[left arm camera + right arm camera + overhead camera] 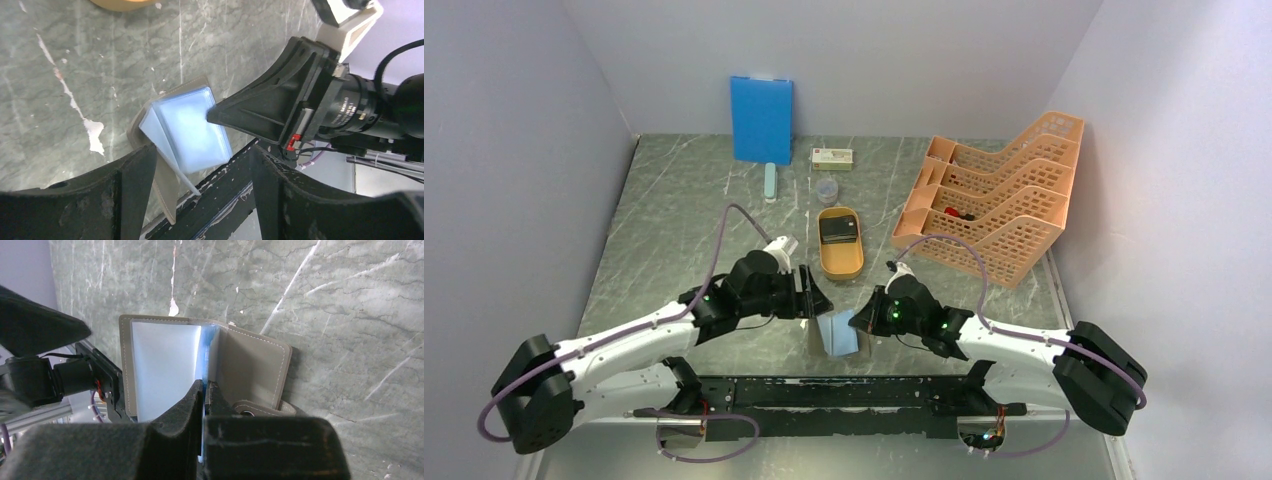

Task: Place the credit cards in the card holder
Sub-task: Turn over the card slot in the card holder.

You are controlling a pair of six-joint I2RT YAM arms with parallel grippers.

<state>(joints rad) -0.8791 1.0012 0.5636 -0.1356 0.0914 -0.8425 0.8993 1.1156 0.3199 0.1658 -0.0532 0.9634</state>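
The card holder (pixel 839 336) stands open near the front edge between both grippers, with taupe covers and pale bluish inner faces. My right gripper (pixel 205 388) is shut on one inner leaf beside the taupe right cover (pixel 250 365); the left cover's pale face (pixel 160 365) is spread open. In the left wrist view the card holder (pixel 190 130) lies ahead of my open left gripper (pixel 200 150), whose left finger (pixel 135 180) stands against the taupe cover. The right gripper (pixel 270 110) touches the pale leaves. The credit cards (pixel 837 231), a dark stack, lie in the orange oval tray (pixel 841 266).
A large blue board (pixel 761 118) leans on the back wall. A white-and-green box (pixel 832 157), a small clear pot (pixel 826 190) and a pale green stick (pixel 770 182) lie at the back. An orange file rack (pixel 994 195) stands at the right. The black base rail (pixel 844 392) runs just in front of the card holder.
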